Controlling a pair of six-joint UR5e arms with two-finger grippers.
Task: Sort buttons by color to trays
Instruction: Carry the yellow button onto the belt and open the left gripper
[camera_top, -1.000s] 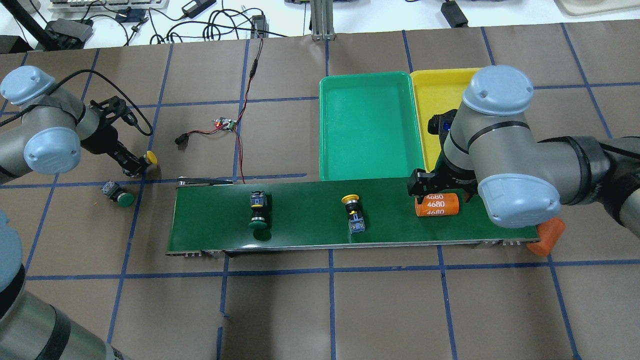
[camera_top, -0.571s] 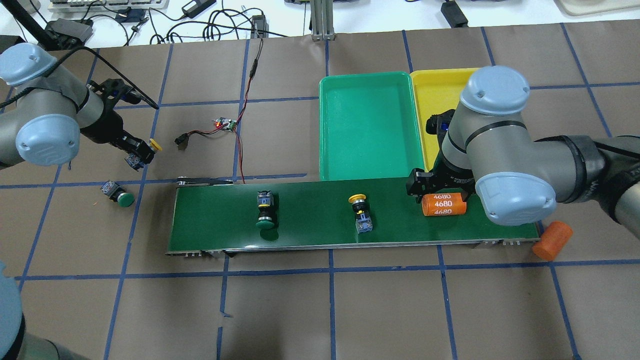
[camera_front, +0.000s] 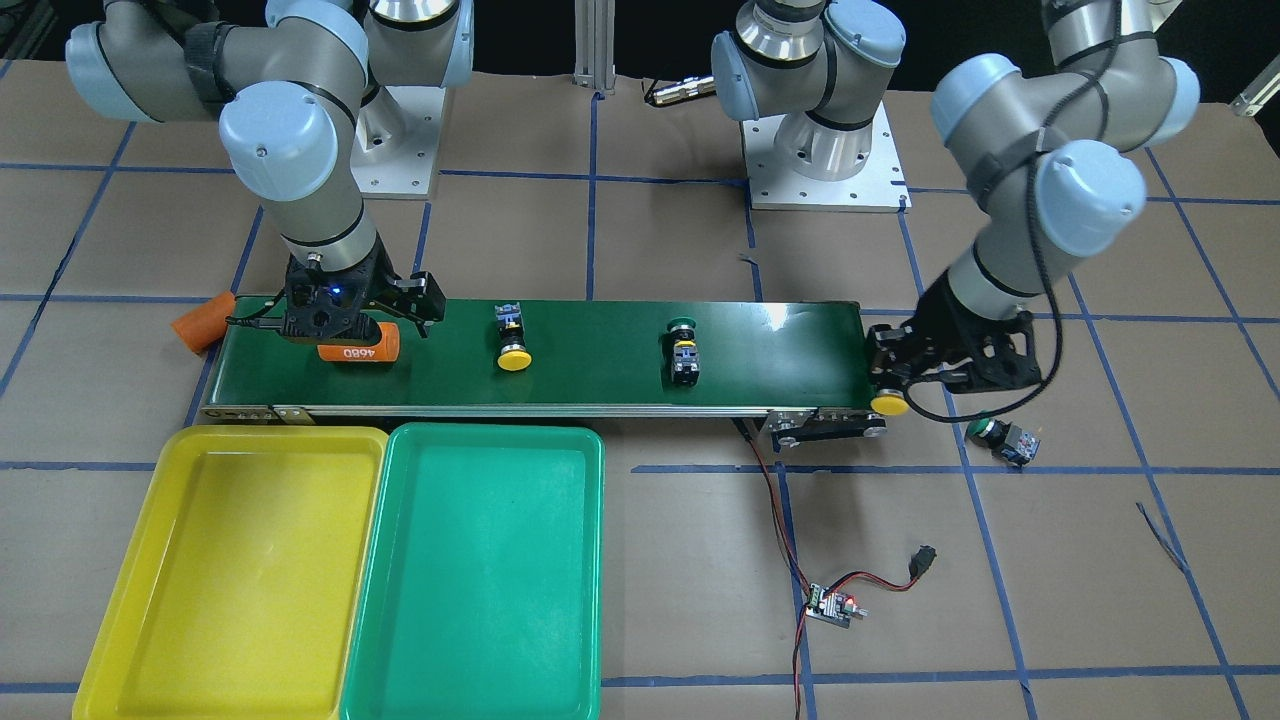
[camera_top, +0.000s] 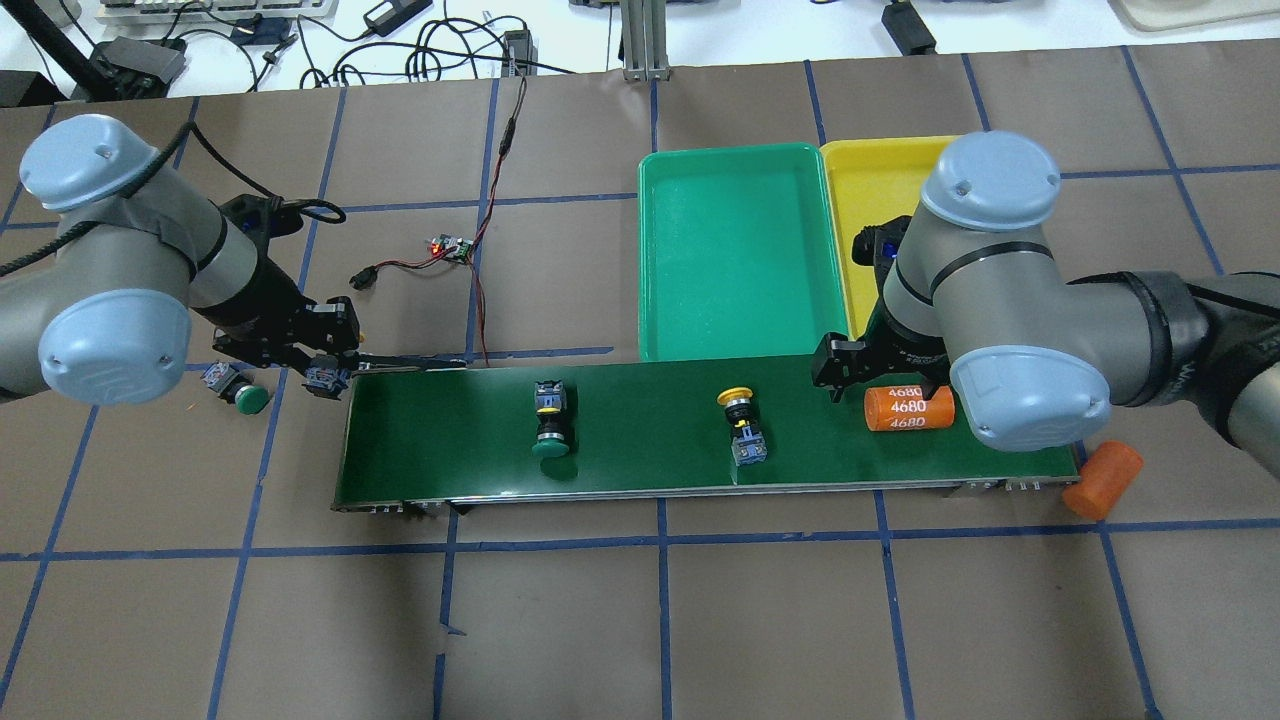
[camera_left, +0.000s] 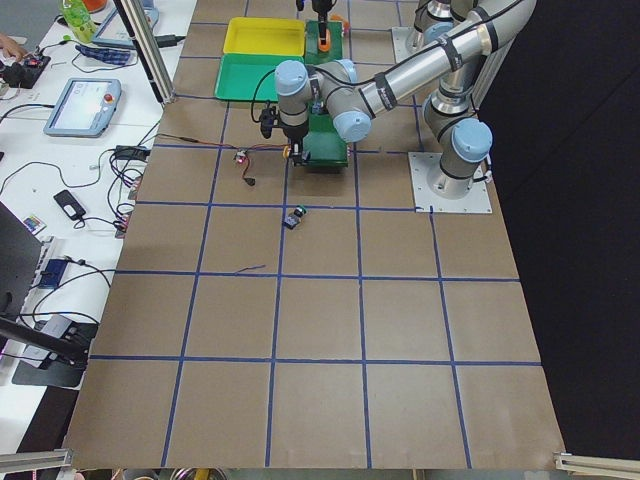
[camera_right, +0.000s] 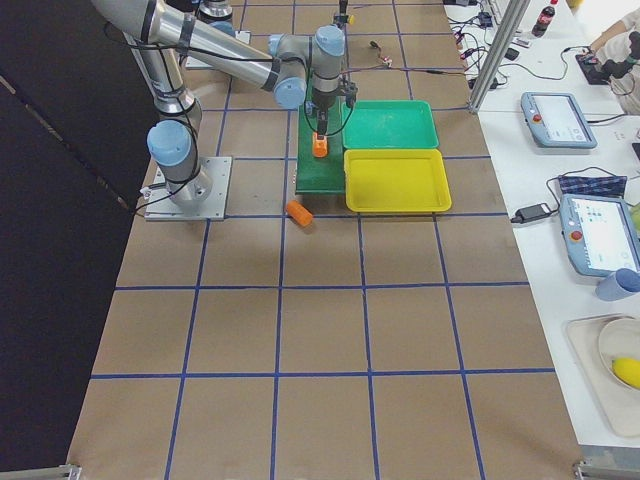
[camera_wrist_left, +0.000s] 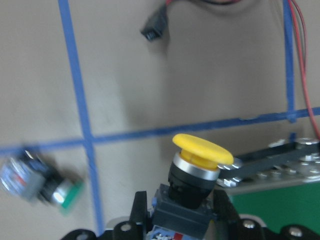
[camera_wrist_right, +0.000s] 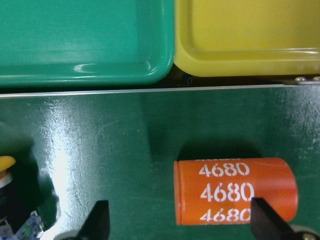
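Observation:
My left gripper (camera_top: 325, 372) is shut on a yellow-capped button (camera_wrist_left: 200, 156) and holds it at the left end of the dark-green belt (camera_top: 640, 470); it also shows in the front view (camera_front: 888, 402). A green-capped button (camera_top: 550, 425) and a yellow-capped button (camera_top: 742, 425) lie on the belt. Another green-capped button (camera_top: 235, 390) lies on the table left of the belt. My right gripper (camera_top: 885, 385) is open over the belt's right end, one finger over an orange cylinder (camera_wrist_right: 232, 192). The green tray (camera_top: 740, 260) and the yellow tray (camera_top: 870, 200) stand side by side behind the belt.
A second orange cylinder (camera_top: 1103, 480) lies on the table off the belt's right end. A small circuit board (camera_top: 450, 247) with red and black wires lies behind the belt's left part. Blue tape lines cross the brown table cover.
My left gripper has carried the yellow-capped button from the far left to the belt's left end. The two buttons and the orange cylinder on the belt have shifted right.

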